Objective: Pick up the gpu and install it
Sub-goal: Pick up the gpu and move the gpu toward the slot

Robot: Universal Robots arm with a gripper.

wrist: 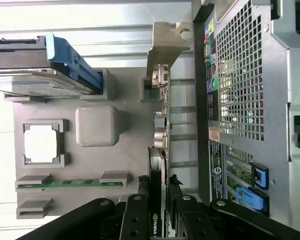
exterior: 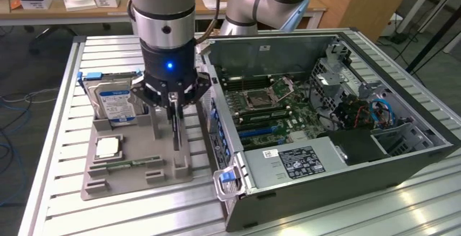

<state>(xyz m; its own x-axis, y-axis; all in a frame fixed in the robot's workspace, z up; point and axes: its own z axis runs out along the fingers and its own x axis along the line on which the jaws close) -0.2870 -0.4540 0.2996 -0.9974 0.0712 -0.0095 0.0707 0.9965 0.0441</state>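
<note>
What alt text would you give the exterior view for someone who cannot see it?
A robot's hand hangs at the top edge of the gpu, which it holds on edge above a grey holder. An open computer case lies beside it, at the exterior view's right.

1. One grey plastic holder tray (exterior: 126,182), lower left of the exterior view.
2. One silver hard drive (exterior: 115,102) with a blue-and-white label.
3. One square silver processor chip (exterior: 107,147).
4. One narrow green memory stick (exterior: 134,163).
5. One gpu (exterior: 176,133), a flat green-and-black card with a silver end bracket.
6. One open dark grey metal computer case (exterior: 346,179), right half of the exterior view.
7. One black gripper (exterior: 173,106).
</note>
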